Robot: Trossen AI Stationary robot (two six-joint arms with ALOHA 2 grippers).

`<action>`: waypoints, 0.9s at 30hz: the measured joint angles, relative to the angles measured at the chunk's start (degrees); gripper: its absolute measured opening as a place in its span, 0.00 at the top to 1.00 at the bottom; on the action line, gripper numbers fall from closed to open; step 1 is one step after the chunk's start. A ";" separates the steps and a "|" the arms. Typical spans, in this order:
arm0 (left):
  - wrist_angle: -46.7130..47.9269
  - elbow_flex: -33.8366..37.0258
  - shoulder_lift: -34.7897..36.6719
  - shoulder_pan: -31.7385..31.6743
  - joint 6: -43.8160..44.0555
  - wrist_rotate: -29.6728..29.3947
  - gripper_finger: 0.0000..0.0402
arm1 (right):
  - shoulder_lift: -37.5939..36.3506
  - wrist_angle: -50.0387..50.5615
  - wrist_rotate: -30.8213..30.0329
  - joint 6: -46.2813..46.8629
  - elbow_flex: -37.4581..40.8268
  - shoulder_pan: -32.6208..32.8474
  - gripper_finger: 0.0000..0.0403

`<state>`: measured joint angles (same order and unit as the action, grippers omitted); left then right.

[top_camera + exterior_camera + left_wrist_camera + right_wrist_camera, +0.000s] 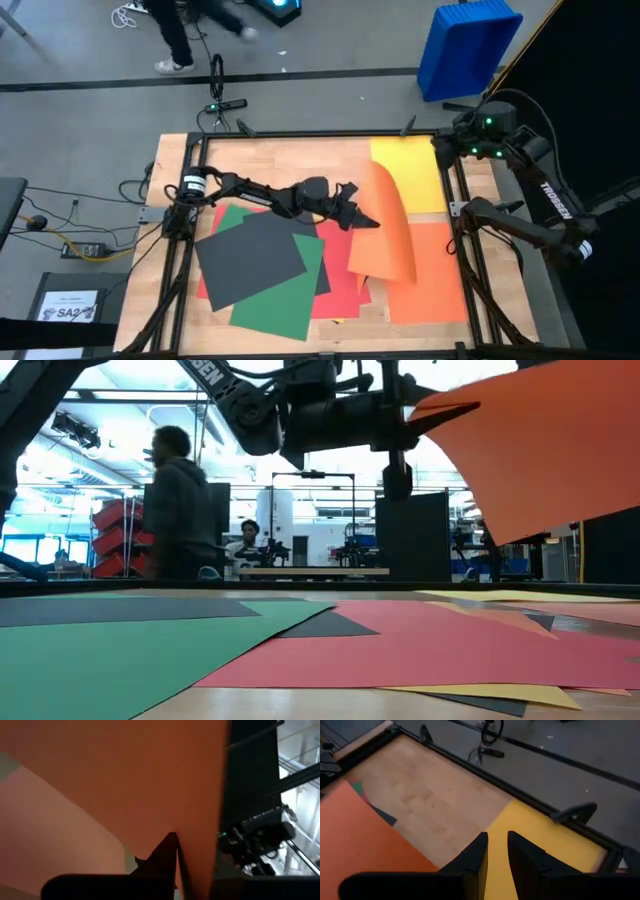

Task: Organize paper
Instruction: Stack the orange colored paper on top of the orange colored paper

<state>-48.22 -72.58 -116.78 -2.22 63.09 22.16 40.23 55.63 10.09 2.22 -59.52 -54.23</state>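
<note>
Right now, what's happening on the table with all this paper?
The left gripper is shut on an orange sheet, holding it lifted and curled above the table's middle. The right gripper hangs empty over the yellow sheet at the far right. Green, dark grey and red sheets lie overlapping on the left.

Orange sheet fills most of left wrist view, hides table behind it. Left gripper fingertips shut on sheet's edge; rest of fingers cut off by picture's edge. Red sheet partly hidden under green sheet and dark sheet. Person cut off by picture's edge in high view. Words on white sheet too small to read.
</note>
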 joint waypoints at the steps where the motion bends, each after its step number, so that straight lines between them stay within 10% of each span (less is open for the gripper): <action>1: -0.27 0.00 -0.27 0.63 -0.02 -1.23 1.00 | 0.11 0.05 0.00 -0.24 -0.59 0.30 0.87; 27: 2.32 -30.36 -26.02 11.38 5.99 -17.87 1.00 | -0.53 2.11 1.09 -5.74 -1.23 4.17 0.88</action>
<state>-45.90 -102.94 -142.80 9.16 69.08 4.29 39.70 57.74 11.18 -3.51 -60.75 -50.06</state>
